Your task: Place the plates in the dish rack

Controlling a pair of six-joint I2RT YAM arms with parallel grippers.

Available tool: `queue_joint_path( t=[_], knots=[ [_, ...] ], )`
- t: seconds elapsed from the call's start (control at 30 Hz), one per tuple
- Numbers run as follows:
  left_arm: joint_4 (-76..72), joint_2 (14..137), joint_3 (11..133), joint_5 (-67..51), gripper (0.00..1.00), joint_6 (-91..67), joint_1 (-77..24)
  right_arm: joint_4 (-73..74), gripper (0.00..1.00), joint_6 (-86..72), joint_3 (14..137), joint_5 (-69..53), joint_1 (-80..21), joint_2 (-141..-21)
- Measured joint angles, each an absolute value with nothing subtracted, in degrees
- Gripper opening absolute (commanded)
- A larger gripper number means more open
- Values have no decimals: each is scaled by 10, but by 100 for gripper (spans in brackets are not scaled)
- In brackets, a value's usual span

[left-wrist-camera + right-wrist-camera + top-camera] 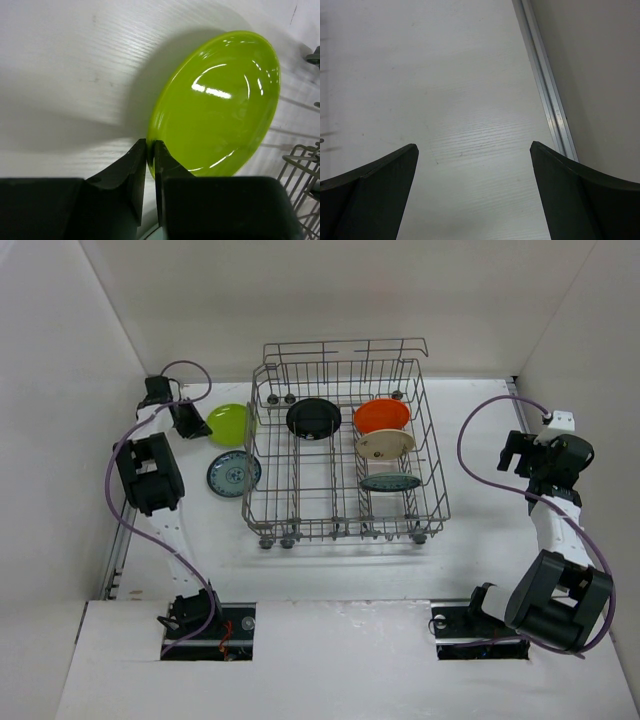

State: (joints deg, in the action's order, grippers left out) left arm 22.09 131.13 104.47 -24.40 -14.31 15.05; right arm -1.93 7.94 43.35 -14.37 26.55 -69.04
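Observation:
The grey wire dish rack (345, 525) stands mid-table. In it stand a black plate (314, 418), an orange plate (382, 415), a cream plate (387, 444) and a teal patterned plate (391, 481). A second teal patterned plate (233, 474) lies flat on the table left of the rack. My left gripper (203, 424) is shut on the rim of the lime green plate (230, 422), which is tilted above the table; in the left wrist view the plate (220, 105) fills the upper right with the gripper (150, 146) pinching its lower edge. My right gripper (474, 150) is open and empty.
White walls enclose the table on the left, back and right. An aluminium rail (547, 95) runs along the right wall's base. A corner of the rack (300, 165) shows at the lower right of the left wrist view. Purple cables loop off both arms.

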Motion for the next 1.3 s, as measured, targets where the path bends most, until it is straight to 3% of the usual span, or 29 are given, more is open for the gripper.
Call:
queue_joint_path(
  t=[0.43, 0.63, 0.9, 1.1, 1.3],
  knots=[
    [198, 1104, 1026, -129, 3, -74, 246, -20, 100, 80, 434, -145, 265, -690],
    [182, 1011, 1027, -84, 5, -10, 234, -21, 100, 80, 433, -151, 265, -687],
    [113, 880, 995, -4, 6, 197, 29, -23, 100, 81, 430, -161, 265, -673],
    [38, 783, 885, 24, 7, 417, -171, -35, 100, 82, 422, -171, 265, -663],
    [29, 730, 781, 21, 7, 555, -299, -37, 100, 81, 422, -180, 265, -661]
  ],
)
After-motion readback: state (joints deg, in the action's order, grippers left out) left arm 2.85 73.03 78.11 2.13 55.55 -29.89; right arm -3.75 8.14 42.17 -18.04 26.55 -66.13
